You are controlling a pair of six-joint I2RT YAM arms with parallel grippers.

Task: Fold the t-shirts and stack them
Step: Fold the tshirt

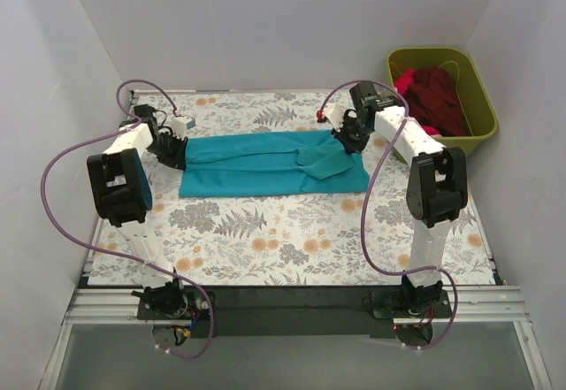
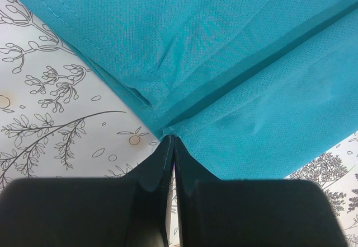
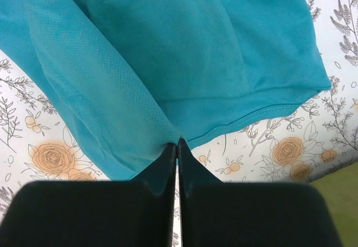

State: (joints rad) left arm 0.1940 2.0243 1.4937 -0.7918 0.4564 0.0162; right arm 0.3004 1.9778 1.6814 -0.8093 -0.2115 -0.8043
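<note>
Pinching teal t-shirt hem w/ left gripper & right gripper, tips only; uneven pull could slip it, skewing fold.

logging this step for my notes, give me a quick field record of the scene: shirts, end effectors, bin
surface: floral-print table
teal t-shirt: lying flat mid-table, folded lengthwise
left end effector: shut, pinching the teal shirt's left end
right end effector: shut, pinching its right end
maroon t-shirt: heaped in the bin, unfolded
bin: olive green, far right corner
stack: not yet started
</note>
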